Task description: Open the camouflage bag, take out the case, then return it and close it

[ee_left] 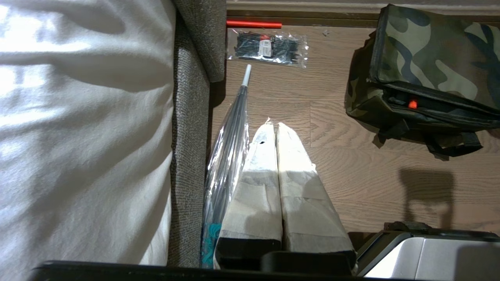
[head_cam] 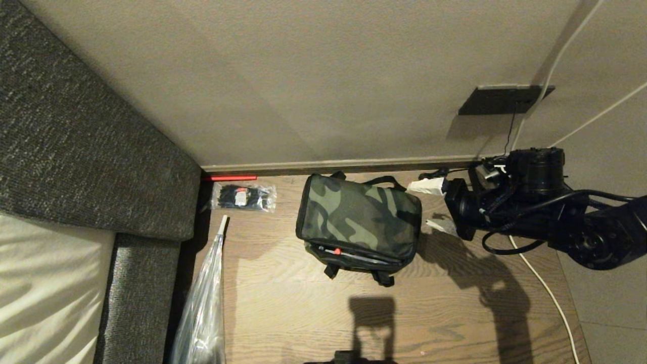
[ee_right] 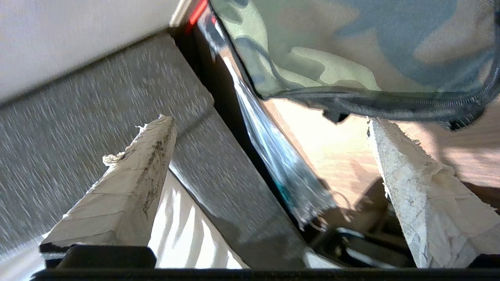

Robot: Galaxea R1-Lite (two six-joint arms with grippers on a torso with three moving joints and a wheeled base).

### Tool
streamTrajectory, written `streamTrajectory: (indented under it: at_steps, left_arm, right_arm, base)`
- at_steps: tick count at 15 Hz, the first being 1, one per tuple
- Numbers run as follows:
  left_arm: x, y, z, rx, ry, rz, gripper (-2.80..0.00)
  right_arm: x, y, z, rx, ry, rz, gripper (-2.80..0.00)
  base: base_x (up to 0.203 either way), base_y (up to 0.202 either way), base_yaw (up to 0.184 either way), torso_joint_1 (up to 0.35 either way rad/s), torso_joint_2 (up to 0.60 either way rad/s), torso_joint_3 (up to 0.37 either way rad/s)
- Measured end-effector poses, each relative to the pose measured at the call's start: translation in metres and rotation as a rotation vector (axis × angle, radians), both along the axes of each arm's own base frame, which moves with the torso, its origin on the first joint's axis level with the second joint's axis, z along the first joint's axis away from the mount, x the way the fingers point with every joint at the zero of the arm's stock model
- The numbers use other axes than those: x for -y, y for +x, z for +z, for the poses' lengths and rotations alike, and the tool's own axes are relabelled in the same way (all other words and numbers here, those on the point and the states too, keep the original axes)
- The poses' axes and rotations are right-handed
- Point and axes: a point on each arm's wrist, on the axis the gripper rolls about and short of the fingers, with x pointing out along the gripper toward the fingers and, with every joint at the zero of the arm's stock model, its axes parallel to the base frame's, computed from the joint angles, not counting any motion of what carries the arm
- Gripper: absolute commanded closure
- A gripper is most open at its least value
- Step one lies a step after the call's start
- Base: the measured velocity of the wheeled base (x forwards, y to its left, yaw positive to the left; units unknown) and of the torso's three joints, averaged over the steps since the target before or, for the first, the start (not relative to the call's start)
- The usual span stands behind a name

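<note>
Camouflage bag (head_cam: 360,218) lid down, just off my right gripper's (head_cam: 433,206) tips | fingers spread wide, empty | left gripper (ee_left: 276,130) pressed together, parked.

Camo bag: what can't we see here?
- Contents: bag lid down in head view, hiding any case.
- Zip state: right wrist view blurred, bag cut off by the frame edge.
- Label on small packet: too small.
- Left gripper: outside head view.

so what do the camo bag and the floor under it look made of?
Camouflage bag: woven fabric, matte, looks like nylon or canvas; weave texture and soft sagging sides, black webbing trim. Floor: wood planks or wood-look laminate, low sheen; grain lines and plank seams show, can't tell which.
</note>
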Motion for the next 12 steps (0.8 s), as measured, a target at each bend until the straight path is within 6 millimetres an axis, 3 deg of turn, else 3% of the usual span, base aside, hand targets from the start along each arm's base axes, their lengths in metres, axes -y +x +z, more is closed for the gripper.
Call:
streamTrajectory:
  at_steps: [1, 2, 7, 12]
  left_arm:
    - [0.0, 0.0, 0.0, 0.0, 0.0, 0.0, 0.0]
    - [0.0, 0.0, 0.0, 0.0, 0.0, 0.001, 0.0]
    - [0.0, 0.0, 0.0, 0.0, 0.0, 0.0, 0.0]
    - [0.0, 0.0, 0.0, 0.0, 0.0, 0.0, 0.0]
  right_arm:
    - [0.001, -0.007, 0.004, 0.01, -0.016, 0.008, -2.8]
    - [0.003, -0.014, 0.009, 0.025, -0.026, 0.009, 0.0]
    - [0.02, -0.079, 0.032, 0.09, -0.036, -0.018, 0.0]
    - [0.045, -0.166, 0.046, 0.167, -0.097, -0.081, 0.0]
  base:
    - [0.0, 0.0, 0.0, 0.0, 0.0, 0.0]
    - [0.0, 0.0, 0.0, 0.0, 0.0, 0.0]
    - [0.0, 0.0, 0.0, 0.0, 0.0, 0.0]
    - [0.0, 0.0, 0.0, 0.0, 0.0, 0.0]
